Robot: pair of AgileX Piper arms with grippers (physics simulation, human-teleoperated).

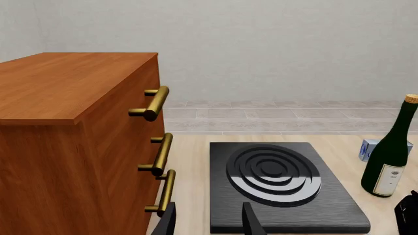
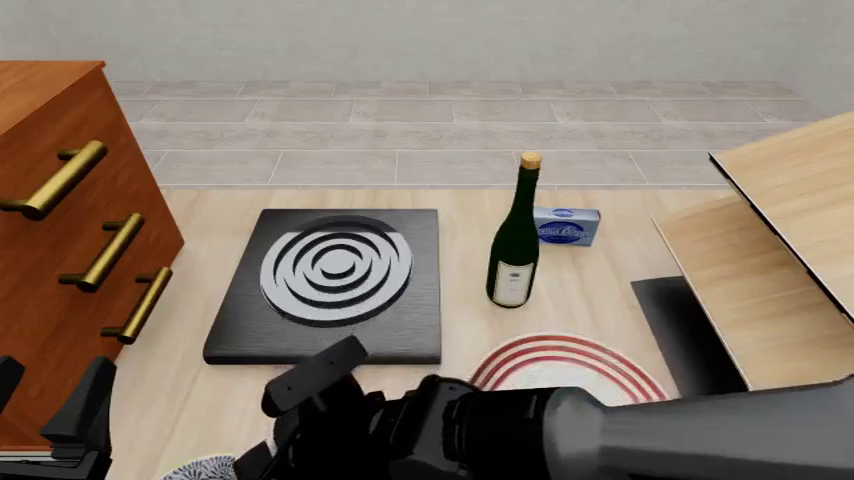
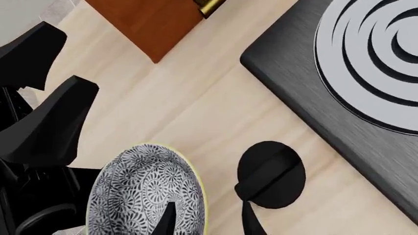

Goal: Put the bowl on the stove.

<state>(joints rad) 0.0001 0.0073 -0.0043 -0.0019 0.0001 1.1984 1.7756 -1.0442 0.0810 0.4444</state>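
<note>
I see a pale wooden table with a tiled floor and grey wall beyond it. On the left of the front view stands a tall reddish-brown wooden cabinet with three brass bar handles. My right arm fills the near edge of that view as a big dark mass, reaching across toward the left. Just beside the cabinet lies the stove, a flat black square slab with grey-white rings in its middle, and nothing rests on it. Right of my arm's wrist, a white plate with red rings lies on the table, partly hidden by the arm. A dark green wine bottle stands upright to the right of the stove, with a small blue-and-white box just behind it.

The bowl, black-and-white floral with a pale rim, sits on the table near the front edge, apart from the stove. My right gripper is spread, its fingers straddling the bowl's rim. A small black knob lies between bowl and stove. My left gripper is also spread and holds nothing, hanging just before the stove's near edge.
</note>
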